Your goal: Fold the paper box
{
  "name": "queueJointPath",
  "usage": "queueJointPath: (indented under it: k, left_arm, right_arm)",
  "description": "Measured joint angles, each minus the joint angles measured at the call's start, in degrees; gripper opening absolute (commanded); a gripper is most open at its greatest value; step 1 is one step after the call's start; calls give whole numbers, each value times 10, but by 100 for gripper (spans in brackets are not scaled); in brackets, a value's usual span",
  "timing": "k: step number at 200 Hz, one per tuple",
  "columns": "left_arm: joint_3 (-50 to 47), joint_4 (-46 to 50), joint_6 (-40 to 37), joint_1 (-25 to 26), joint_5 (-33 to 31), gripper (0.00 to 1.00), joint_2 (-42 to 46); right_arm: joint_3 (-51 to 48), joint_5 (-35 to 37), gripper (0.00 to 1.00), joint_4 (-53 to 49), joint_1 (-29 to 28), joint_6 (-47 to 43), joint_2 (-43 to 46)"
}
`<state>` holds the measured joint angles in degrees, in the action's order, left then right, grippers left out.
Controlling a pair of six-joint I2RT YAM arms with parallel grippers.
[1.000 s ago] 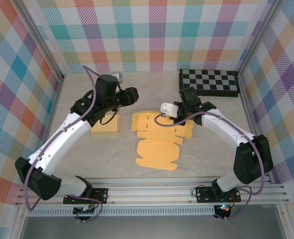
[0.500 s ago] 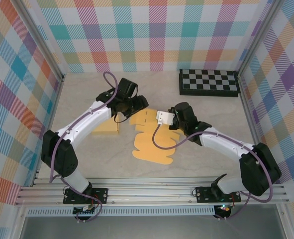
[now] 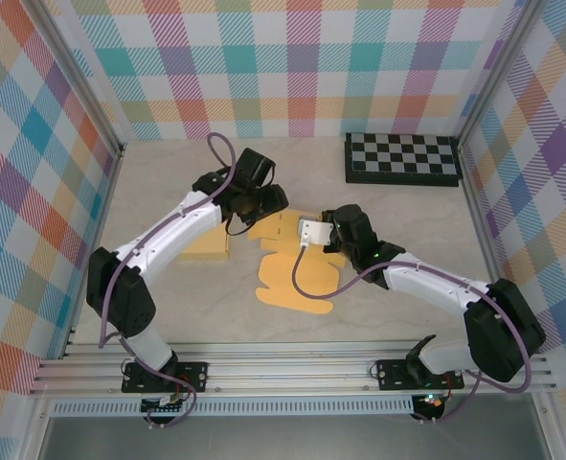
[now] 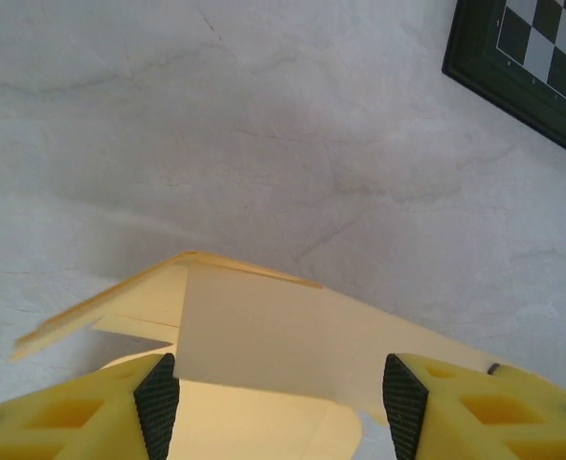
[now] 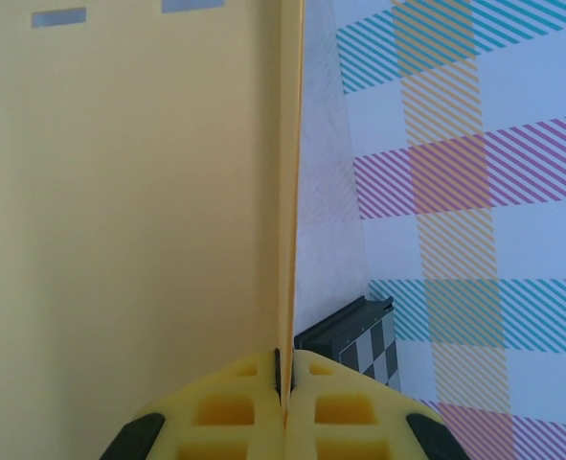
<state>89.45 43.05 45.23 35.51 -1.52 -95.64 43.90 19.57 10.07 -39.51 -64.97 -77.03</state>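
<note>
Paper box mid-tabletop between the two arms, mostly a flat yellow die-cut blank, far end lifted with a couple of flaps tipped up. Early days by the look of it: no sides standing, nothing tucked or locked, pretty much all the folding left to do. Plaid walls on three sides, pale marbled tabletop, checkerboard in the far right corner, boxy yellow thing partly under the left arm. Right hand clamped tight on a thin panel edge of the blank. Left hand about halfway open, raised flap between the fingers, can't tell if actually squeezing.
</note>
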Motion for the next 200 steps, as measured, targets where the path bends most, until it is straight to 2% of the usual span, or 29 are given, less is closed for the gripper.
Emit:
queueJointPath:
  k: [38, 90, 115, 176, 200]
  left_arm:
    - [-3, 0, -12, 4, -12, 62, 38]
    - [8, -13, -13, 16, -2, 62, -25]
    - [8, -18, -11, 20, 6, 58, -41]
    - [-30, -80, 32, 24, 30, 34, -42]
    - [-49, -102, 54, 26, 38, 15, -42]
  right_arm:
    - [0, 0, 0, 3, 0, -3, 0]
    - [0, 7, 0, 0, -3, -2, 3]
    - [-3, 10, 0, -5, -4, 0, 5]
    - [-11, 10, 0, -7, -8, 11, 14]
    - [-20, 16, 0, -12, -14, 12, 14]
